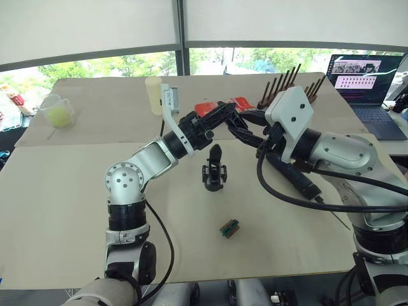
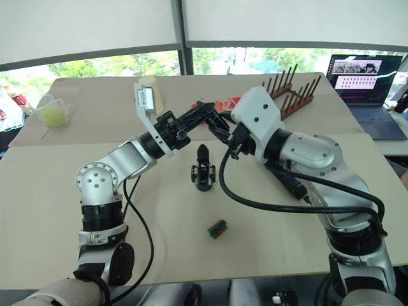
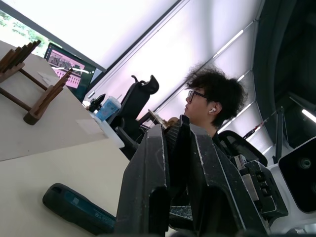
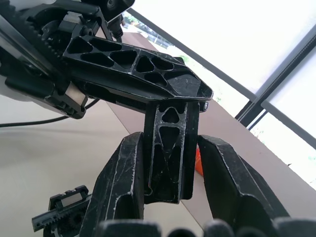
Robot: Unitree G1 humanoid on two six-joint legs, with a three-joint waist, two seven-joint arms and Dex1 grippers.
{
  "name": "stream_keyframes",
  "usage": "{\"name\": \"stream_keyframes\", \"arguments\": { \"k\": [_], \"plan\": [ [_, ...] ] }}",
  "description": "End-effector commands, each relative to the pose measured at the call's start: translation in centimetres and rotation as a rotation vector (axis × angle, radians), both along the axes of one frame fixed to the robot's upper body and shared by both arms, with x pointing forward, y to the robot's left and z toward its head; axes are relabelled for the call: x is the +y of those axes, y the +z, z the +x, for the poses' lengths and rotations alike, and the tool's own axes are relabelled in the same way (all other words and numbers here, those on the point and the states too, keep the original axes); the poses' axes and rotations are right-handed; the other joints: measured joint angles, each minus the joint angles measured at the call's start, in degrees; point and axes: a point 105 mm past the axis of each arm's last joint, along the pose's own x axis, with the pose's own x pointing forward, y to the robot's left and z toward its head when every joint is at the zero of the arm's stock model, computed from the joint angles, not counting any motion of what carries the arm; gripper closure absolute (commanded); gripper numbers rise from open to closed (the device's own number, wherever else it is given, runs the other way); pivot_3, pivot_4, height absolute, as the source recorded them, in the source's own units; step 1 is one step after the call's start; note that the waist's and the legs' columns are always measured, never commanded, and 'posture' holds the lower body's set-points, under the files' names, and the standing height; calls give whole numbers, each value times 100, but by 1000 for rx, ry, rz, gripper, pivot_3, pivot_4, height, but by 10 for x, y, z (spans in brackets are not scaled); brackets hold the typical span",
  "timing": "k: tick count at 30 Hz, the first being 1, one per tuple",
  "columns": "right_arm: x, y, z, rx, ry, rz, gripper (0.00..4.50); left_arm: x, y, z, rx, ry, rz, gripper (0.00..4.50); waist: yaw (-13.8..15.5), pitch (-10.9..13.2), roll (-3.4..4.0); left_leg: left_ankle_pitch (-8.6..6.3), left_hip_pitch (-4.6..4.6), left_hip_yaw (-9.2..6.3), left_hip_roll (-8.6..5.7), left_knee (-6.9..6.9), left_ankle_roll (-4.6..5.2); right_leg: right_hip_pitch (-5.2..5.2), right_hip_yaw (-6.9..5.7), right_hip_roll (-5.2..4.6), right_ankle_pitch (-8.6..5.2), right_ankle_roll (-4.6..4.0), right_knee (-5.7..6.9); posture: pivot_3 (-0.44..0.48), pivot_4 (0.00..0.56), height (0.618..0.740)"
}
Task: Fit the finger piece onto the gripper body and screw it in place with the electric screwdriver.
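We see both end effectors meeting above the centre of the counter (image 1: 76, 191), a little above mid-frame in the head views. In the right wrist view the right end effector (image 4: 170, 163) has its two fingers closed on the finger piece (image 4: 170, 148), a black latticed wedge held upright between them. The left end effector (image 1: 220, 118) reaches in from the left, and its fingers cross over the tip of the same piece; in the left wrist view its fingers (image 3: 148, 187) sit close together around a dark slab, but we cannot tell whether they clamp it or merely lie against it.

The gripper body (image 1: 214, 169) stands upright on the counter just below the two end effectors, apart from both, its pointed finger aimed up. The electric screwdriver (image 1: 296, 178) lies on the counter right of centre, partly under the right forearm. A small green-brown block (image 1: 230, 228) rests lower in the frame, well apart from the gripper body. Toward the upper right stand a wooden rack (image 2: 296, 89) and a laptop (image 1: 366, 80). A person (image 3: 212, 103) appears in the left wrist view.
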Motion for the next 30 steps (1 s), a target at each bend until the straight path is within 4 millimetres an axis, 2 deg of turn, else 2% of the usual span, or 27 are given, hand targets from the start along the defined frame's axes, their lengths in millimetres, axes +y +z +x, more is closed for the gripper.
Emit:
{"name": "stream_keyframes", "arguments": {
  "k": [1,2,4,8,9,12,15,17,20,22,30],
  "plan": [
    [7,5,-20,-82,97,-63,2733,-3,9,-5,-75,-41,35,4466,0,0,0,0,0,0,0,0,0,1,0,0,0,0,-1,0,150,740],
    [7,5,-22,-75,111,-65,2225,-3,9,-6,-90,-52,49,4466,-4,0,0,0,0,1,0,0,0,2,0,0,0,0,0,0,150,740],
    [4,3,-30,0,179,-62,1508,-4,8,-12,-171,-113,133,4466,-11,0,0,0,0,1,0,1,0,1,2,0,0,0,1,0,150,740],
    [-8,7,-43,299,350,33,56,-1,3,-27,-363,-285,321,4466,-32,0,1,0,1,1,2,-6,0,-1,1,3,0,-2,-1,0,150,740],
    [-10,9,-49,418,417,75,0,1,2,-30,-398,-336,360,4466,-32,1,1,0,1,0,2,-8,0,-1,1,3,0,-2,-3,0,150,740],
    [-14,11,-51,658,501,155,0,6,3,-38,-477,-477,450,4466,-29,1,1,0,-1,0,3,-8,4,4,2,-10,1,-7,-13,0,150,740],
    [-10,4,-46,740,502,159,0,7,6,-39,-511,-533,475,4466,-17,1,1,-1,-1,-2,9,-16,5,3,4,-15,2,-9,-18,0,150,740],
    [-5,-2,-44,758,516,163,0,6,8,-39,-521,-552,480,4466,-16,1,1,-1,-4,-8,10,-17,6,1,6,-17,1,-9,-17,0,150,740],
    [1,-9,-39,753,513,161,798,5,10,-38,-526,-555,481,4466,-19,1,1,-1,-13,-8,8,-17,6,-10,4,-18,2,-8,-9,0,150,740],
    [5,-9,-38,743,518,171,1492,4,10,-38,-523,-555,478,4466,-19,1,1,-1,-14,-7,7,-16,6,-13,0,-18,2,-8,-8,0,150,740],
    [10,-9,-37,713,532,186,1510,3,7,-40,-519,-558,481,4466,-19,1,1,-1,-15,-7,6,-9,6,-15,0,-18,2,-8,-4,0,150,740]
  ]
}}
